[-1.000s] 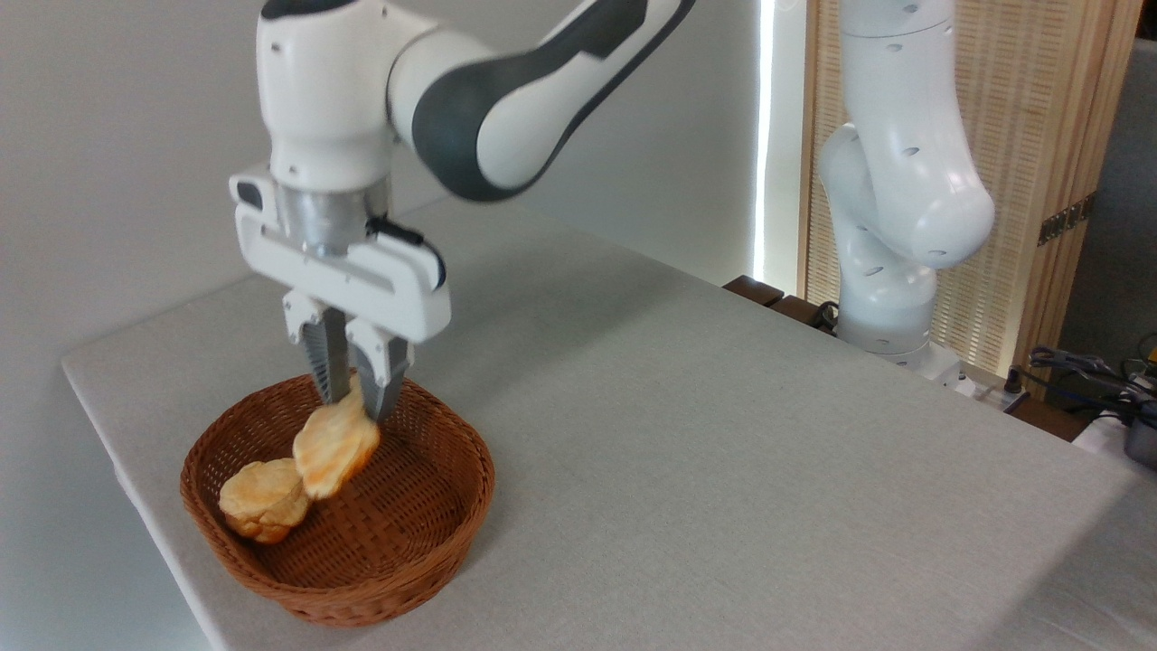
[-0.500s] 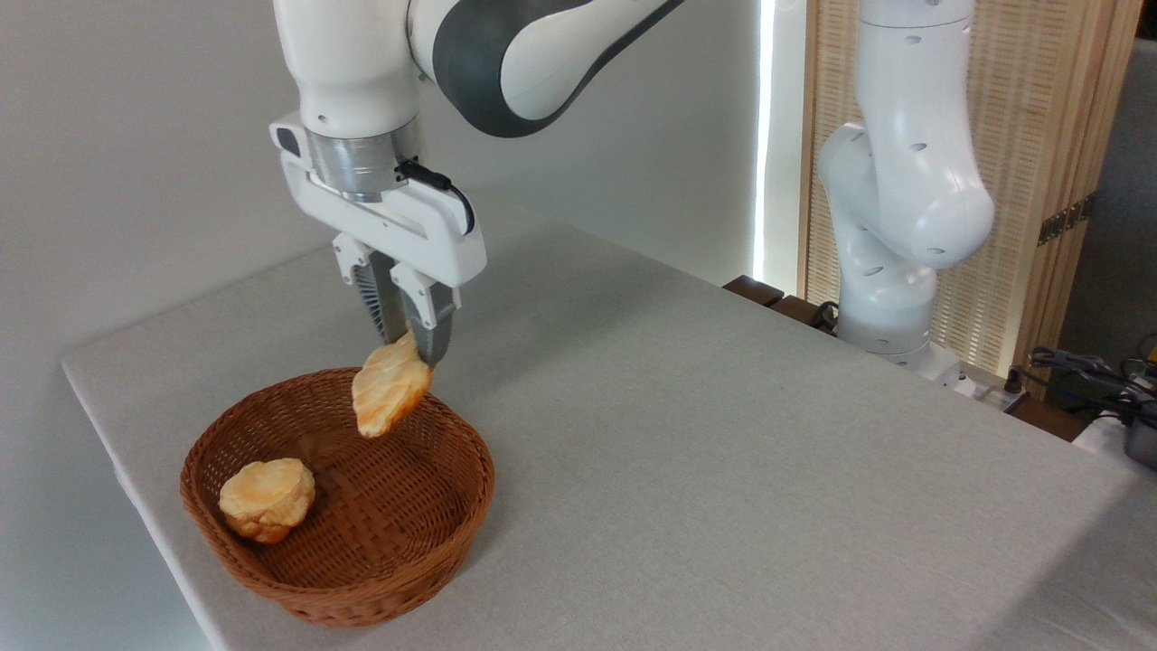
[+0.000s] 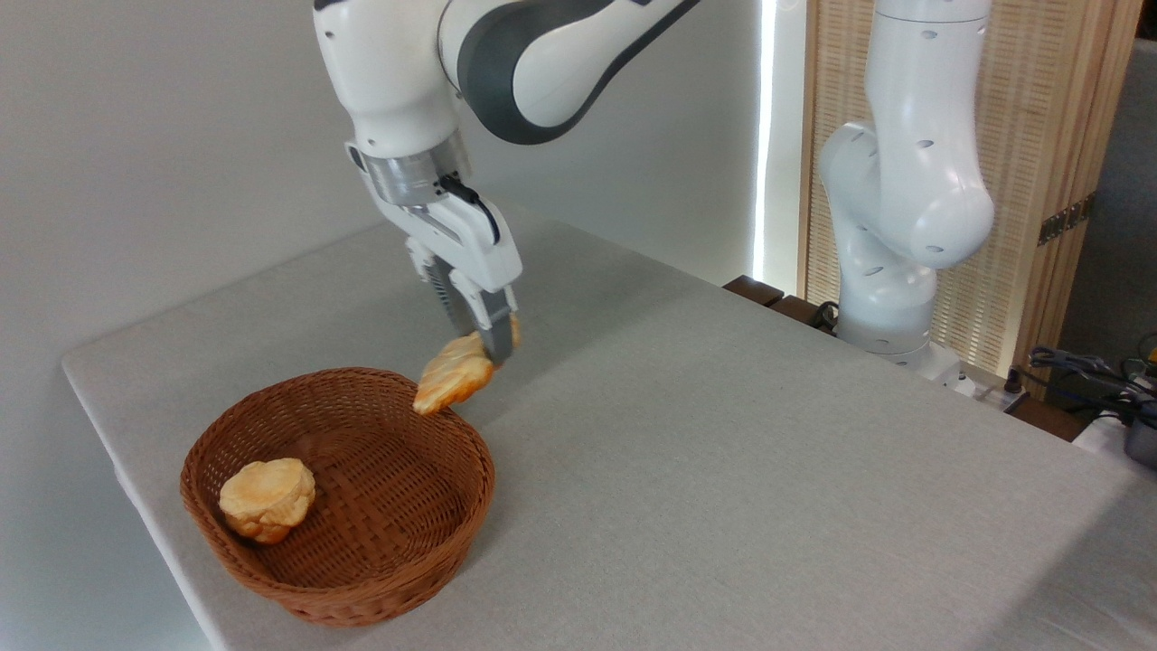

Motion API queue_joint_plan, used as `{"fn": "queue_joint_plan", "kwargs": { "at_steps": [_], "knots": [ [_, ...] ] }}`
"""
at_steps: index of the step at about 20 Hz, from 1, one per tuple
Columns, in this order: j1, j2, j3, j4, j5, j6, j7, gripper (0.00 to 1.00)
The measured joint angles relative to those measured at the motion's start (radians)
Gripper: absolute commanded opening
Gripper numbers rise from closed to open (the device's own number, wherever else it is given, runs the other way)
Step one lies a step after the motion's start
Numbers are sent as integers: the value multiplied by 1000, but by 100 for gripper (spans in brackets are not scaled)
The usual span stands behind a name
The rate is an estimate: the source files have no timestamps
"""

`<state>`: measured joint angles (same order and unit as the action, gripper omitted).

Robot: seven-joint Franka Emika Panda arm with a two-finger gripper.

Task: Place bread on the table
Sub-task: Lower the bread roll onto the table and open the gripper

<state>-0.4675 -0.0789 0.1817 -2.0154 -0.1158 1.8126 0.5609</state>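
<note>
The bread (image 3: 454, 382), a golden-yellow ridged pastry, hangs in the air just above the far right rim of the wicker basket (image 3: 384, 579). My gripper (image 3: 495, 348) is shut on its upper right end, fingers pointing down and tilted to the right. Most of the pastry dangles down to the left of the fingers. The light grey table (image 3: 723, 470) lies below, and the bread does not touch it.
A small round bun (image 3: 268, 498) lies inside the basket at its left. The arm's white base (image 3: 890, 271) stands at the table's far right edge. Cables and dark gear (image 3: 1103, 384) sit at the far right.
The gripper has lifted the bread out of the basket and carried it up and to the right, from beside the bun to above the basket's far rim.
</note>
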Motion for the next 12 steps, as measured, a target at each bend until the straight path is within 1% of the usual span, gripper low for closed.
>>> {"fn": "queue_joint_plan", "kwargs": {
  "at_steps": [1, 2, 3, 4, 8, 12],
  "knots": [
    [0, -5, -3, -12, 1, -20, 22, 59],
    [0, -8, -4, -19, 1, -36, 41, 62],
    [0, -9, -4, -22, 1, -42, 51, 82],
    [0, -10, -4, -25, 2, -47, 64, 100],
    [-1, -7, -6, -36, 2, -47, 75, 100],
    [-16, 8, -9, -41, 2, -47, 105, 100]
  ]
}}
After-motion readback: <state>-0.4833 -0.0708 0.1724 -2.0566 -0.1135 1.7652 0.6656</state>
